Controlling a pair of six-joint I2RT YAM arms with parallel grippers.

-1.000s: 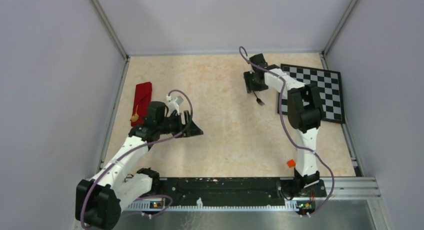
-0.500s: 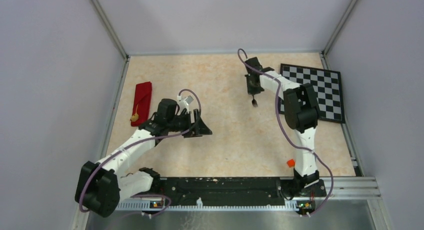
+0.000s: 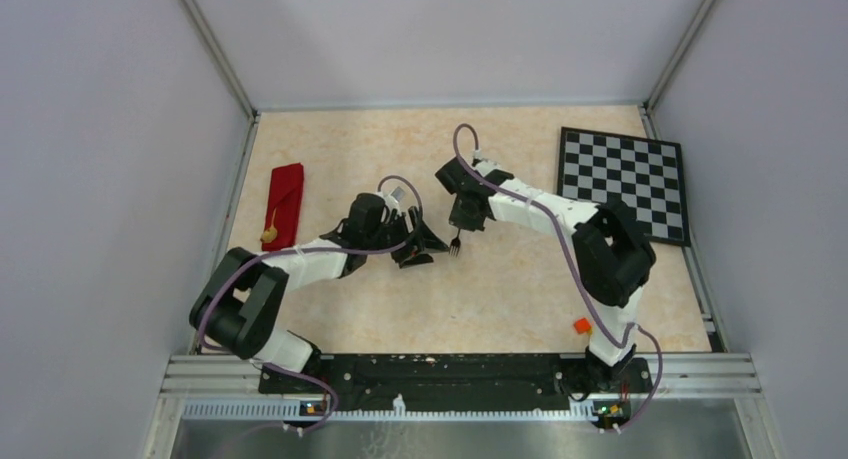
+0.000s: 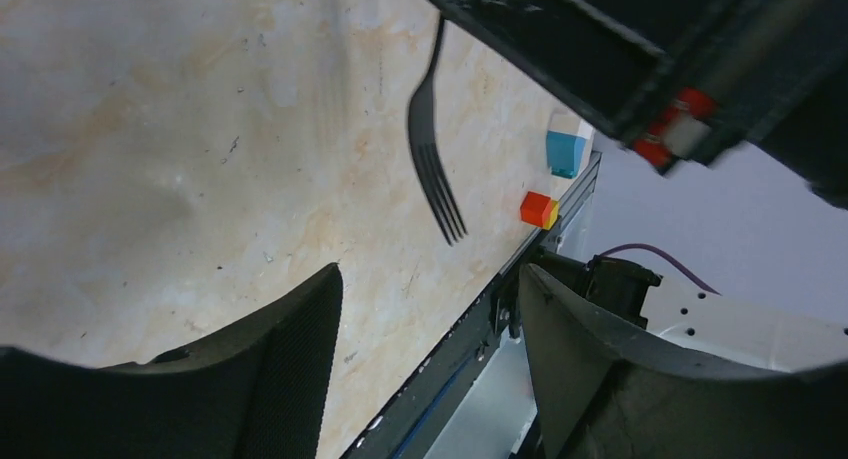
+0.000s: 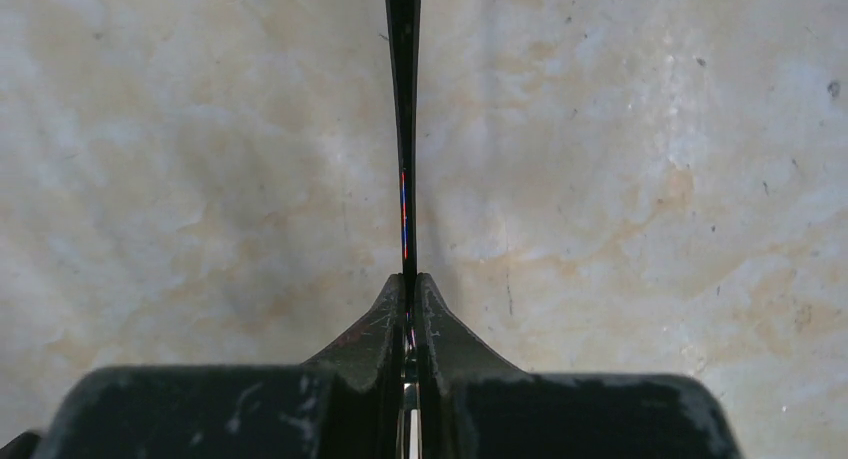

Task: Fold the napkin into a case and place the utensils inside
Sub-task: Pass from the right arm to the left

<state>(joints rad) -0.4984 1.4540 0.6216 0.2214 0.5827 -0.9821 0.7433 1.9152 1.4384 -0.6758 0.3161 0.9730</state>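
My right gripper (image 5: pixel 410 284): clamped on the fork (image 5: pixel 403 99) handle.
My left gripper (image 4: pixel 430 277): fingers wide, holding nothing, near the tines.

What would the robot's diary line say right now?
right gripper: shut on fork | left gripper: open, near fork | spoon: at case
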